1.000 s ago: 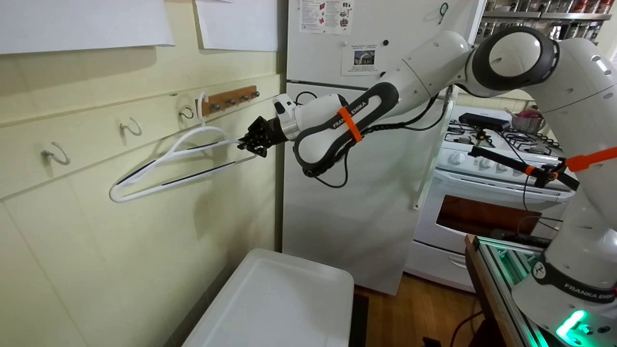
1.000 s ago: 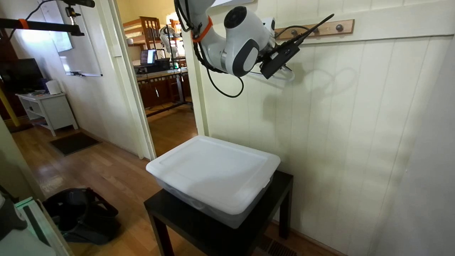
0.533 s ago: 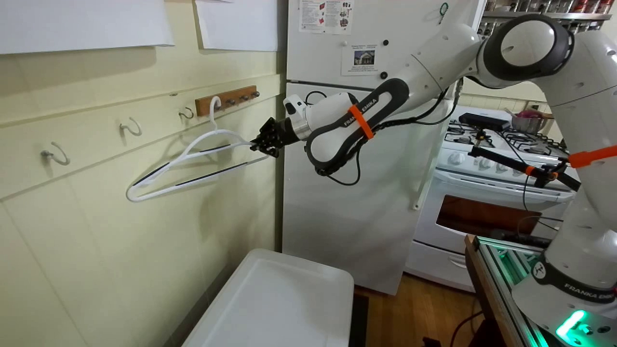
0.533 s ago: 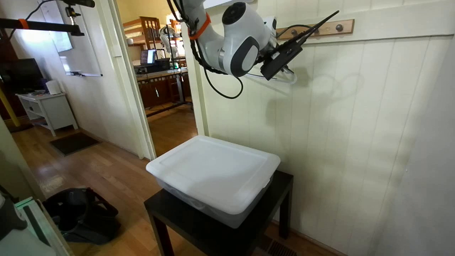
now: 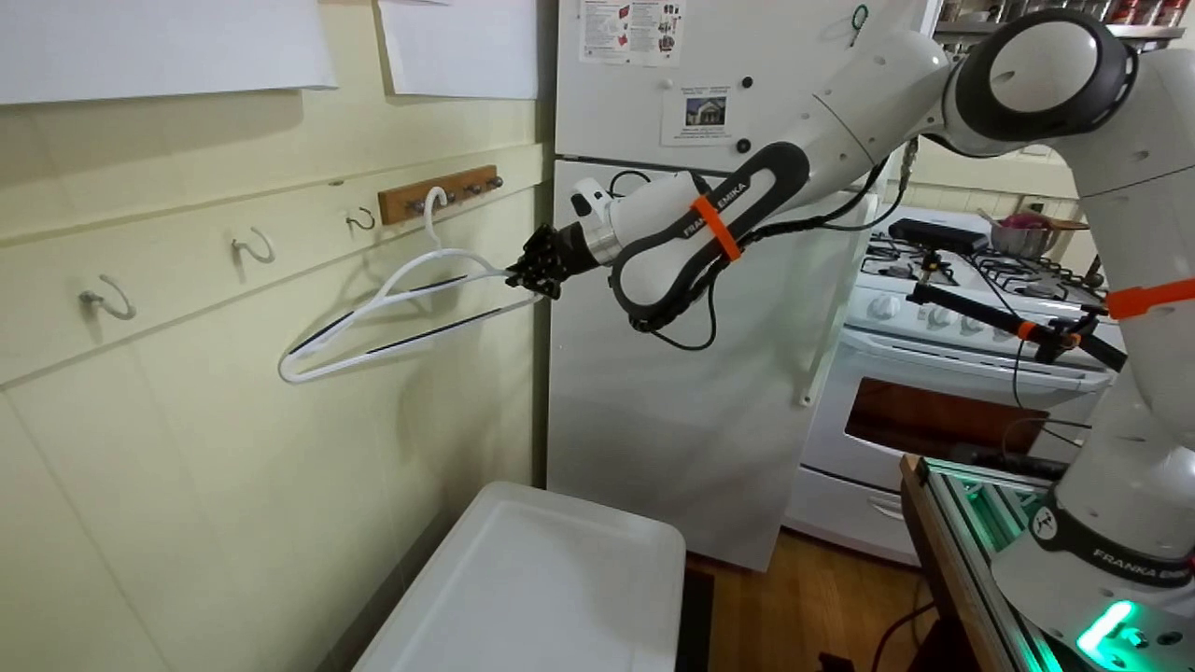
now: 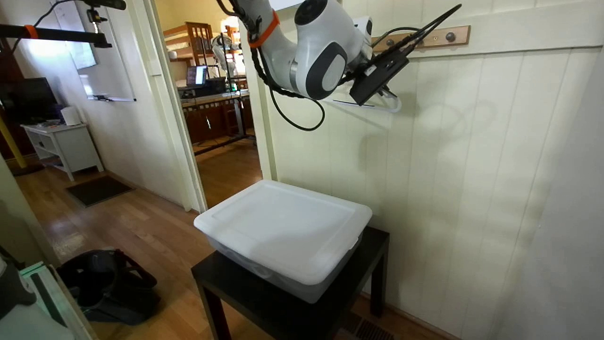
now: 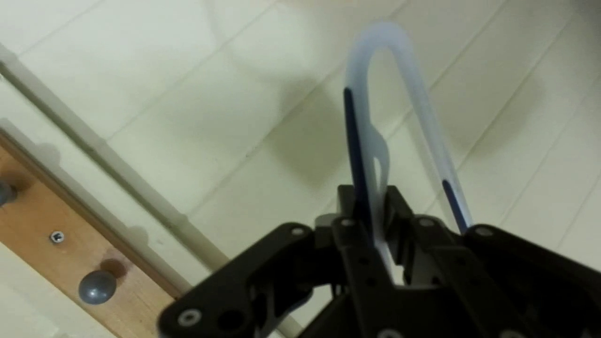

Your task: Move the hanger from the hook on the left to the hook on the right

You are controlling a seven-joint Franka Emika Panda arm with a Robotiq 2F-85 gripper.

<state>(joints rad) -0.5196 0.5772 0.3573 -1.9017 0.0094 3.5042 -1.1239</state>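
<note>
The white hanger with dark strips is held sideways in front of the wall in an exterior view. Its top hook overlaps the wooden knob rack in view; I cannot tell if they touch. My gripper is shut on the hanger's right end. In the wrist view the gripper pinches one hanger arm between its fingertips; the hanger's top hook is not visible there. In an exterior view the hanger is mostly hidden behind the gripper and arm. Metal wall hooks are left of it.
A small dark hook sits just left of the rack. The rack also shows in the wrist view, with a round knob. The fridge stands right of the wall. A white-lidded bin is below on a black table.
My gripper and the held hanger have moved right along the wall toward the fridge. The hanger's top hook has gone from beside the rack's left end to in front of its knobs.
</note>
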